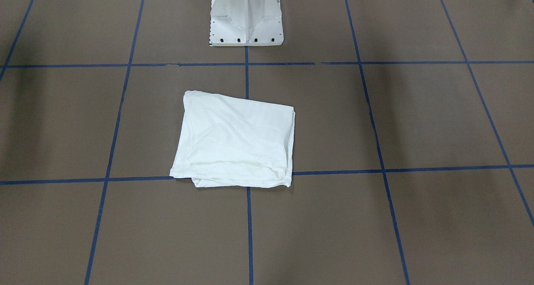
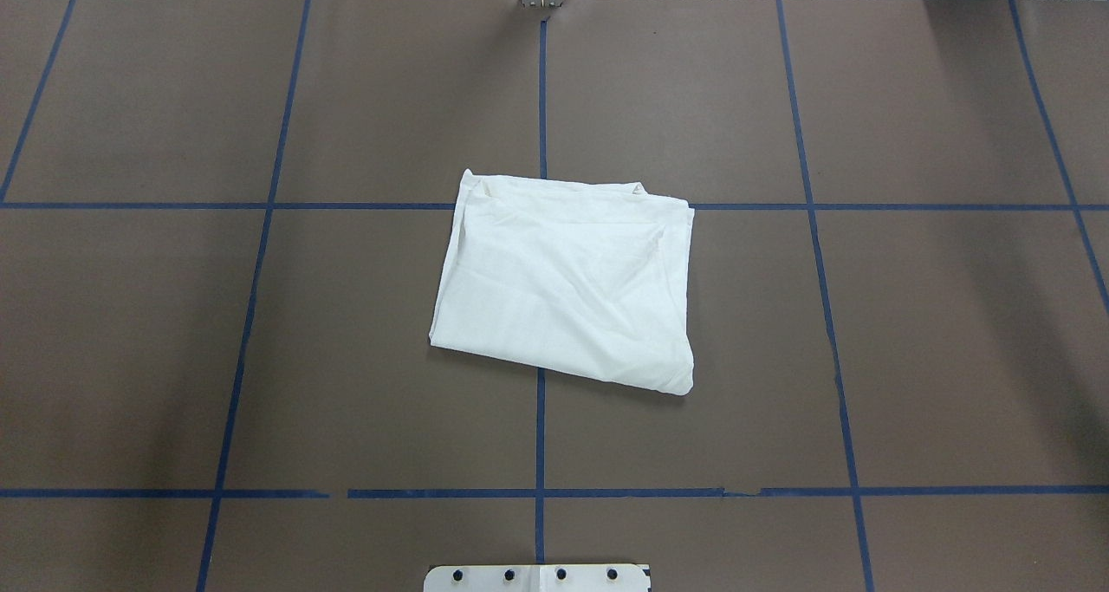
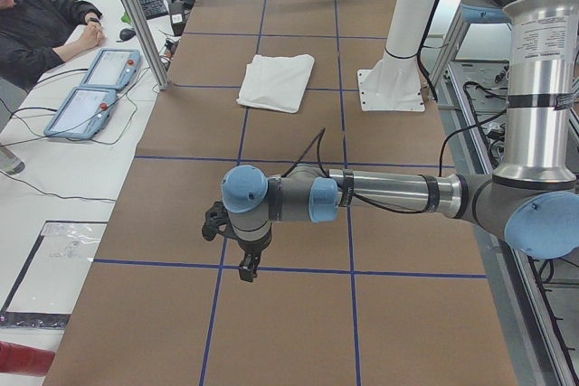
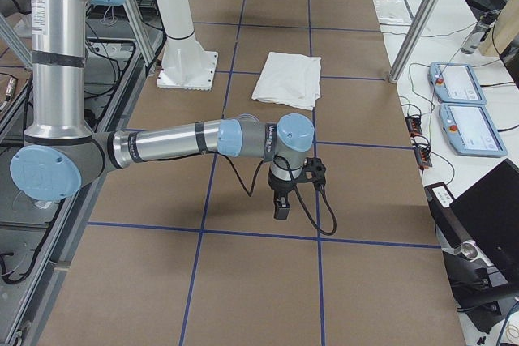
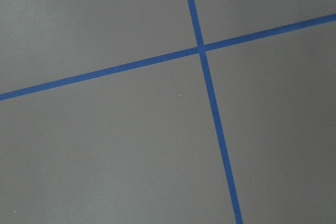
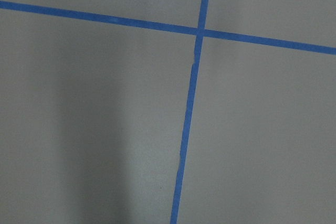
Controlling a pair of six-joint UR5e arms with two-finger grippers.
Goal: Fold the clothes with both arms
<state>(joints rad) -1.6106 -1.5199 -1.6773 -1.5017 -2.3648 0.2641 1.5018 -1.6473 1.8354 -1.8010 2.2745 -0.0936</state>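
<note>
The white T-shirt (image 2: 567, 282) lies folded into a rough rectangle at the middle of the brown table (image 2: 953, 332); it also shows in the front view (image 1: 235, 139), the left view (image 3: 276, 81) and the right view (image 4: 288, 79). No text block or neckline shows. My left gripper (image 3: 246, 269) hangs over bare table far from the shirt, seen only in the left view; I cannot tell whether it is open. My right gripper (image 4: 281, 210) hangs over bare table far from the shirt, seen only in the right view; I cannot tell its state. Both wrist views show only table and tape.
Blue tape lines (image 2: 541, 436) grid the table. The white pedestal base (image 1: 246, 16) stands near the robot's edge. An operator (image 3: 41, 29) sits beside two tablets (image 3: 95, 88) on a side bench. Metal frame posts (image 4: 418, 18) stand along the far edge.
</note>
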